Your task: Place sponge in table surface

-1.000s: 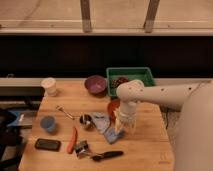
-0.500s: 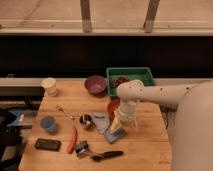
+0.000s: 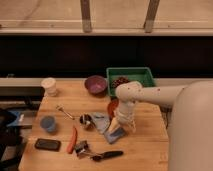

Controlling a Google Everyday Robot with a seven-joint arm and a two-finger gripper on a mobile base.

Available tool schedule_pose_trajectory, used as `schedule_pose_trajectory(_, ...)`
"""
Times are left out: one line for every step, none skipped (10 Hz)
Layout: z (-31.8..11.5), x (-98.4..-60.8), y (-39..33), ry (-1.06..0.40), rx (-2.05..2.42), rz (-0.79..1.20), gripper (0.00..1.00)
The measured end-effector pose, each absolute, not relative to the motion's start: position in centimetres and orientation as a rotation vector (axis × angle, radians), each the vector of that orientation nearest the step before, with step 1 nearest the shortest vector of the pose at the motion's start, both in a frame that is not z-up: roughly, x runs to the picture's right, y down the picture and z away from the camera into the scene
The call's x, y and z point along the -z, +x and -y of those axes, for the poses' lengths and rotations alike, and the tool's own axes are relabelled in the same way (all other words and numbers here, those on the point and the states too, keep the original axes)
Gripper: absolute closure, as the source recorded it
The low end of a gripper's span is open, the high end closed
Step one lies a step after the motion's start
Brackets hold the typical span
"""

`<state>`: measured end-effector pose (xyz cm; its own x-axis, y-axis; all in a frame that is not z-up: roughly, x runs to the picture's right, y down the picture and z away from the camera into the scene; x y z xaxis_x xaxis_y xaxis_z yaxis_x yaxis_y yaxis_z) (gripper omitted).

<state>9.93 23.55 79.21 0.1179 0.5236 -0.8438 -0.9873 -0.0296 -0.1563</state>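
Observation:
The sponge (image 3: 115,133), blue-grey, is at the tabletop near the middle of the wooden table (image 3: 145,145). My gripper (image 3: 121,125) points down right over it at the end of the white arm (image 3: 150,94). The sponge rests on the wood and is not held.
A blue cloth (image 3: 102,122) and a small metal cup (image 3: 85,120) lie left of the sponge. A purple bowl (image 3: 95,84) and green bin (image 3: 131,77) stand behind. A white cup (image 3: 49,86), blue cup (image 3: 48,123), black phone (image 3: 47,144), orange tool (image 3: 73,139) and black-handled tool (image 3: 107,155) are scattered left and front.
The gripper has sunk slightly toward the tabletop with the sponge under it. Nothing else has moved.

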Motion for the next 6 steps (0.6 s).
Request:
schedule_pose_trajectory(-23.8,-79.36,9.85,-0.915,-1.367,-0.665,0.34)
schedule_pose_trajectory(-23.9,-79.43,9.75,-0.918,-1.368,-0.664,0.42)
schedule_pose_trajectory(-24.13,-79.52,9.57,-0.924,-1.369,-0.661,0.54)
schedule_pose_trajectory(-24.23,-79.55,9.61,-0.925,-1.37,-0.66,0.63)
schedule_pose_trajectory(-24.27,-79.55,9.64,-0.926,-1.371,-0.657,0.73)
schedule_pose_trajectory(-24.29,-79.54,9.58,-0.927,-1.372,-0.654,0.83)
